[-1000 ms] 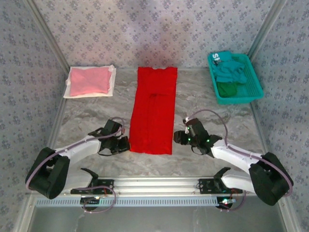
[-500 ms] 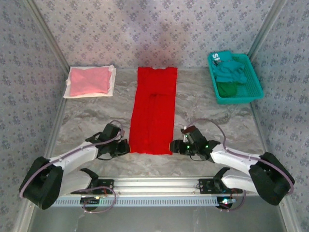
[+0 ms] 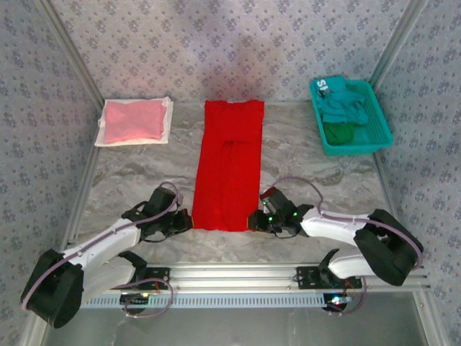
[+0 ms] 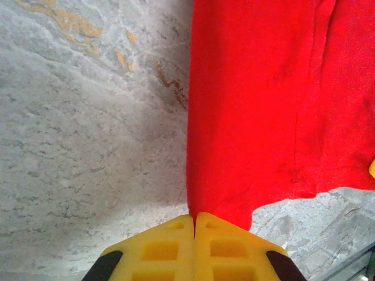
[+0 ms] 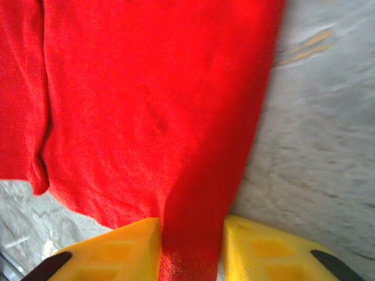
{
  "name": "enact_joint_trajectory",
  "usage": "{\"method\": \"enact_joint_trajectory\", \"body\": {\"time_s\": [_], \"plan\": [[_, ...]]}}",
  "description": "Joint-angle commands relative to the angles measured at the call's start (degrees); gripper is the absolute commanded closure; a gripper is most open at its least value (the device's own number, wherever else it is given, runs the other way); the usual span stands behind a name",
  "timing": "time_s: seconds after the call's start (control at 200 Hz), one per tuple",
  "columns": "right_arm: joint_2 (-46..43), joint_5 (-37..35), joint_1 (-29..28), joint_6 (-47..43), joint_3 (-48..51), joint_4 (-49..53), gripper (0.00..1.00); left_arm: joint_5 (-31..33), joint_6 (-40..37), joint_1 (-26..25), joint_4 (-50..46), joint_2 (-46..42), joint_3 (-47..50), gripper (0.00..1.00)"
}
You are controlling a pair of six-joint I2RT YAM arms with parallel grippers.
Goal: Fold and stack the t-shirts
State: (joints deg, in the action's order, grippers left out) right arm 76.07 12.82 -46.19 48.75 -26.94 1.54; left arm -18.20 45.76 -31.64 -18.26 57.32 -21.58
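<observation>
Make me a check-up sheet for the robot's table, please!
Surface: grey marbled table, flat.
Job's things: red t-shirt folded into a long strip, centre; pink t-shirt folded, far left; teal t-shirt and green t-shirt bunched, far right.
Clutter: white sheet under the pink one; teal basket holding the bunched ones.
Grippers: left gripper shut on the red shirt's near corner; right gripper fingers astride the other, clamp unclear.
Cables: pale loops along both arms.
Surroundings: patterned walls.
</observation>
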Motion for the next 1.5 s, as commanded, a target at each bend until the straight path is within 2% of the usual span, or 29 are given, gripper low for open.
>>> {"method": "enact_joint_trajectory", "body": {"time_s": [0.0, 0.095, 0.2, 0.365, 0.555, 0.685, 0.794, 0.919, 1.094, 1.249, 1.409, 1.494], "plan": [[0.9, 0.8, -1.2, 0.8, -1.5, 2.5, 0.78, 0.7, 0.4, -0.3, -1.7, 0.0, 0.2, 1.0], [-0.1, -0.4, -1.2, 1.2, -1.5, 3.9, 0.92, 1.3, 0.2, -0.3, -2.9, 0.1, -0.5, 1.0], [-2.7, -2.3, -0.4, 1.0, -1.3, 7.1, 1.0, 1.2, 0.0, -0.5, -3.7, 0.0, -0.7, 1.0], [-7.0, -2.3, 0.6, 0.0, 1.2, 9.3, 1.0, 2.0, -1.8, -3.8, -9.5, 1.7, -1.0, 1.0], [-13.0, -0.2, -0.3, 1.2, 8.4, 7.7, 1.0, 3.9, 3.1, -9.5, -8.4, -1.1, 0.0, 1.0], [-19.7, -1.3, 0.0, 0.7, 9.4, 10.9, 1.0, 4.7, 3.7, -9.9, -9.3, -2.9, -2.1, 1.0], [-22.4, -1.0, 1.9, -1.8, 5.9, 13.6, 1.0, 5.7, 1.6, -9.8, -11.1, -1.7, -7.0, 1.0], [-20.8, -0.2, 4.6, -6.6, 1.1, 17.9, 1.0, 6.8, -1.9, -9.2, -11.8, 2.7, -13.0, 1.0], [-15.4, -0.8, 10.2, -14.1, -6.3, 18.8, 1.0, 1.7, -6.0, -3.2, -7.9, 8.3, -19.0, 1.0], [-7.8, -1.0, 14.2, -19.8, -14.4, 18.1, 1.0, 3.0, -10.7, 0.0, -9.9, 13.5, -26.9, 1.0], [0.4, -1.3, 17.3, -22.7, -22.0, 16.2, 1.0, 3.2, -14.6, 3.6, -6.8, 18.2, -32.0, 1.0], [4.3, -2.5, 18.5, -23.3, -24.4, 14.1, 1.0, 6.0, -17.7, 5.4, -6.3, 21.6, -35.3, 1.0]]}}
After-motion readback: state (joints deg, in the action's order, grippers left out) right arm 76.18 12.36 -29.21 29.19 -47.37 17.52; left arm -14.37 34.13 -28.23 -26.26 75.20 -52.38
